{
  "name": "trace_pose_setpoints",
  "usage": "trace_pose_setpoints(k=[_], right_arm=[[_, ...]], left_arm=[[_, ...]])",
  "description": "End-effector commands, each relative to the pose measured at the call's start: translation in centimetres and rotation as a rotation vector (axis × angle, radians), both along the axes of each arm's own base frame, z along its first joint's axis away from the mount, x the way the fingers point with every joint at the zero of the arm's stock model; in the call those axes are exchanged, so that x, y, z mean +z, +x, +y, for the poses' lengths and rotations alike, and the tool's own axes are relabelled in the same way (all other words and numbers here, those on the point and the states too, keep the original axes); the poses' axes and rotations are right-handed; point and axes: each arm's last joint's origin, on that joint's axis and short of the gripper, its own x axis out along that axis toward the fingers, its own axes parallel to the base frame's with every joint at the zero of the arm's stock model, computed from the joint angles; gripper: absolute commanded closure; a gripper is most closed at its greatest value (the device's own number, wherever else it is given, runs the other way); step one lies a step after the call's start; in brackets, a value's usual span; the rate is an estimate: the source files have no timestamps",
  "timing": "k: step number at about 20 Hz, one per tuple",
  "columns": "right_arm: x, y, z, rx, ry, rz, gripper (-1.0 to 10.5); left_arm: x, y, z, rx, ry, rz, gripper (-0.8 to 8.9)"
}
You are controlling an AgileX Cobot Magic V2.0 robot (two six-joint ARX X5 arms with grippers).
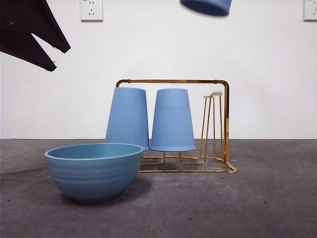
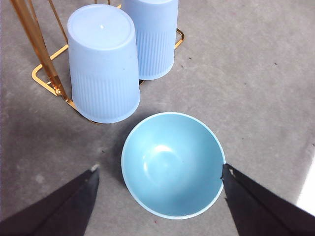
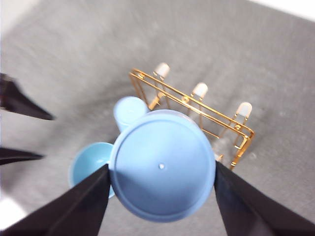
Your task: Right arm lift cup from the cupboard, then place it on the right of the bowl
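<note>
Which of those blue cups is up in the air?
The cup clamped in the right gripper, high above the cupboard; the other two cups sit upside-down on it.

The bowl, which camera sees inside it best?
The left wrist view: it looks straight down into the bowl, showing its whole inside. The front view shows mostly its ridged outside. In the right wrist view the held cup hides part of it.

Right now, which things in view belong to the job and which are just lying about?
Job: cup held high in the right hand; rack; bowl.
Lying about: two cups on the rack; left hand, open over the bowl.
</note>
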Motion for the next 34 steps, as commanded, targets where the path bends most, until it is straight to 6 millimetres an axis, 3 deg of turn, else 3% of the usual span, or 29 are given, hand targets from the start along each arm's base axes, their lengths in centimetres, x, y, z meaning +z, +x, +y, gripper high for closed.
trace_pose_setpoints(k=[1,5,12,17,25,29,34], right_arm=[[-0.1,-1.3,-0.6,-0.007,-0.005,0.045,6.8],[-2.7,-3.3,-1.9,-0.029,-0.025,0.103,6.8],[-12.8,-5.3,-2.5,-0.062,0.156,0.216,6.8],[-19.4,-4.5,-1.6,0.009,0.391,0.350,6.8],[-23.9,-2.9,-2.0,0.013,0.689,0.419,6.8],[-26.2,-2.2,-2.2,0.013,0.720,0.480,6.7],[-26.9,0.0,-1.3,0.070,0.792,0.478,6.7]], left_arm=[[0.5,0.2,-0.2,-0.006,-0.011,-0.014,4.11],[0.5,0.2,-0.2,-0.006,-0.011,-0.014,4.12],[0.5,0.2,-0.1,0.003,-0.015,-0.001,4.11],[0.5,0.2,-0.1,0.022,-0.026,0.018,4.11],[0.3,-0.3,-0.1,0.025,-0.064,0.108,4.11],[0.5,-0.6,-0.5,-0.039,-0.216,0.212,4.11],[0.7,-0.8,-0.8,-0.111,-0.391,0.373,4.11]])
